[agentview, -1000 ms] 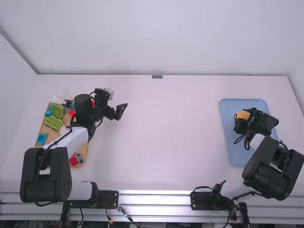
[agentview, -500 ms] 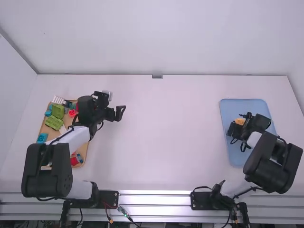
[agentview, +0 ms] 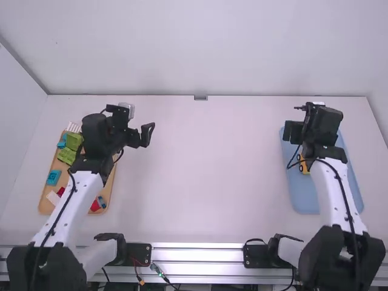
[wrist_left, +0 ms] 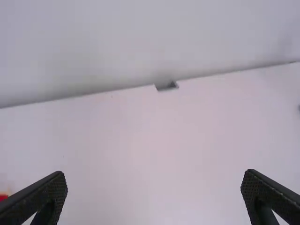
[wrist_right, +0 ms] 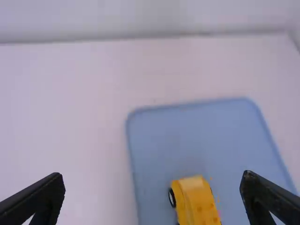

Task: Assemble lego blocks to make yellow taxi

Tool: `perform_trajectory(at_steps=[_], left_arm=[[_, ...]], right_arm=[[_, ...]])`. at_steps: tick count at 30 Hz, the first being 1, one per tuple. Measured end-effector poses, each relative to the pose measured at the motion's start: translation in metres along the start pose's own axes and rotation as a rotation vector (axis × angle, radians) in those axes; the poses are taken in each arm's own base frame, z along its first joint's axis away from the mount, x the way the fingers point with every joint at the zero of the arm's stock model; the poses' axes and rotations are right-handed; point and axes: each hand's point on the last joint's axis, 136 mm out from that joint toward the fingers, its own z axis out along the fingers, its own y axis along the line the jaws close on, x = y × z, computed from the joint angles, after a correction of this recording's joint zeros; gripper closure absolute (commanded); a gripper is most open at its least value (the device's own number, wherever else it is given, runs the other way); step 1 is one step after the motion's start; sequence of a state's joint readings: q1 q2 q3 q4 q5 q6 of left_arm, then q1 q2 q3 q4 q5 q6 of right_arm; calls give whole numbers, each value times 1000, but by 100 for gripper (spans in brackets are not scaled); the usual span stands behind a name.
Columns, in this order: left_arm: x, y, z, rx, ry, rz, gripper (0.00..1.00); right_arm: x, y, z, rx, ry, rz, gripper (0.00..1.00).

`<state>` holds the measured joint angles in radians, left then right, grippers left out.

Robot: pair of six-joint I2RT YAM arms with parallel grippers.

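Your right hand stands wide with nothing between its fingers, above the blue tray; the taxi sits on that tray, below the hand and, in the high view, nearer the arm's base than the fingers are. Your left hand is wide and empty too, just beside the wooden tray of loose blocks.

Watch the right arm's cable: it loops across the taxi in the high view, and if you swing the wrist low it could snag a wheel and drag the build. You can't tell whether it touches. If you come back down with the fingers off-line, one could land on the body and tip it or pop a block loose, since studs hold only by friction. Squeezing hard across the wheels might shear the base off. On your left, a low sweep toward the arm's base could scatter the spare blocks.

As for the taxi, you see a small, boxy yellow car, upright on its wheels, with a smooth raised block, studs beside it, and dark wheels along one side. It looks largely built, though you can't judge the hidden far side.
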<state>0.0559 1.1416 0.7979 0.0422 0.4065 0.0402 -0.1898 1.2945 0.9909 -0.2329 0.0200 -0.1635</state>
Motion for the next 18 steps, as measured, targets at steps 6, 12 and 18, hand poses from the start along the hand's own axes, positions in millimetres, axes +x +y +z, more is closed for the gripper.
perform_trajectory(at_steps=[6,12,18], left_arm=[[-21,-8,-23,-10,-71,9,4],[-7,-21,-28,-11,-55,10,12],[20,-12,-39,-92,-40,2,22]], right_arm=[[-42,31,-42,-59,-161,-43,5],[-59,52,-63,-115,-265,-21,12],[-53,67,-75,-162,-331,31,21]])
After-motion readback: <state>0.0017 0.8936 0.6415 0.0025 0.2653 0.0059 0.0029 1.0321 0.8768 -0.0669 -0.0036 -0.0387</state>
